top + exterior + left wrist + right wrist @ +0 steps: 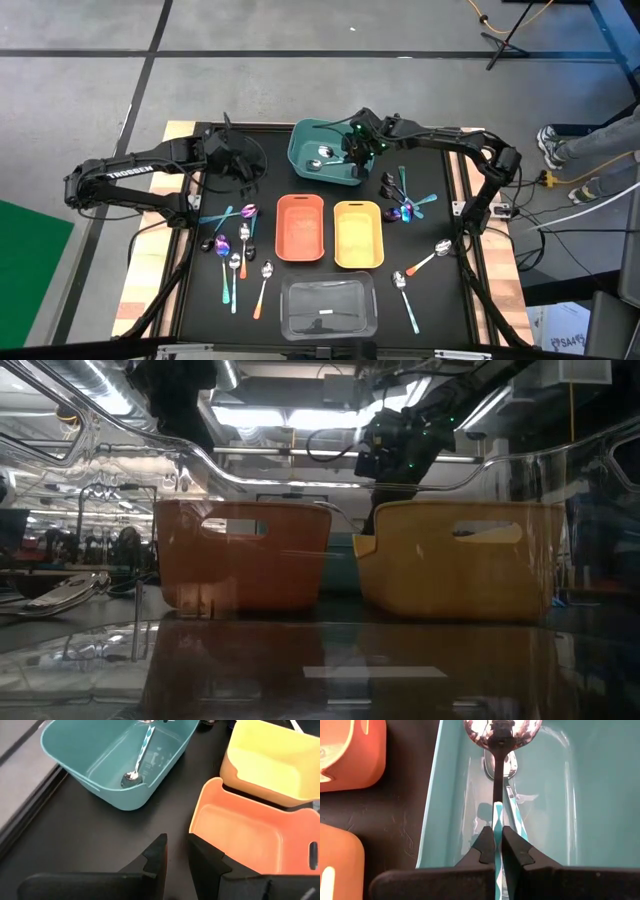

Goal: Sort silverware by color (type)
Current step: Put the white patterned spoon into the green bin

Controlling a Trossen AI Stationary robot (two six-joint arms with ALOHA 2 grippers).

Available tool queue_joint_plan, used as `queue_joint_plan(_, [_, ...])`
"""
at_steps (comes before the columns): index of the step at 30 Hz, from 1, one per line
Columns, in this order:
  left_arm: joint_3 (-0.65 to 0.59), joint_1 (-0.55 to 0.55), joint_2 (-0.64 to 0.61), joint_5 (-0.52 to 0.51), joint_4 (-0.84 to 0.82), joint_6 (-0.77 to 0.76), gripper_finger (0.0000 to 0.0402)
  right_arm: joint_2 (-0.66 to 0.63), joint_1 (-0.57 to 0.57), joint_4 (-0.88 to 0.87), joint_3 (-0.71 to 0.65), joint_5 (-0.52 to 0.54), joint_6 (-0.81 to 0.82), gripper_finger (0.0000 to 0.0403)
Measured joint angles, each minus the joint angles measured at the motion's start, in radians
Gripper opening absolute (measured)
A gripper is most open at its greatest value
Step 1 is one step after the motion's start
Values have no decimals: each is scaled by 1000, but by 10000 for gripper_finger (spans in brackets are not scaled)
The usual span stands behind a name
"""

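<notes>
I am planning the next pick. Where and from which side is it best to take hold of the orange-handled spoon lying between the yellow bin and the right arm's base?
Probably the orange handle, near its middle. The orange-handled spoon lies flat and slanted on the black table, its bowl toward the right edge. Come straight down from above, tool fingers across the thin handle; another spoon's bowl lies close to the handle's end.

Both arms are dark, slim and jointed. The left arm (125, 178) carries white "TROSSEN" lettering along its long link (the only marking readable from above). The right end effector (498, 851) ends in two black, matte, wedge-shaped fingers; the left end effector (176, 862) has the same angular black pads. Small green lights glow on the right arm's wrist (370, 140), beside the teal bin (310, 170).
</notes>
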Motion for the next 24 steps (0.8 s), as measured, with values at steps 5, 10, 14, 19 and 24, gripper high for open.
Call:
queue_joint_plan(5, [0, 0, 0, 0, -45, -93, 69, 13, 0, -12, 0, 1, 1, 1])
queue_joint_plan(10, [0, -22, 0, -2, -94, -185, 69, 61, 0, -14, 0, 9, 1, 1])
queue_joint_plan(14, [0, -65, 0, -4, -110, -218, 69, 81, 0, 4, 0, 11, 1, 1])
queue_joint_plan(19, [0, -114, 0, -7, -110, -275, 69, 97, 0, 12, 0, 11, 1, 1])
queue_joint_plan(24, [0, -159, 2, -16, -110, -303, 69, 134, 0, 11, 0, 13, 2, 1])
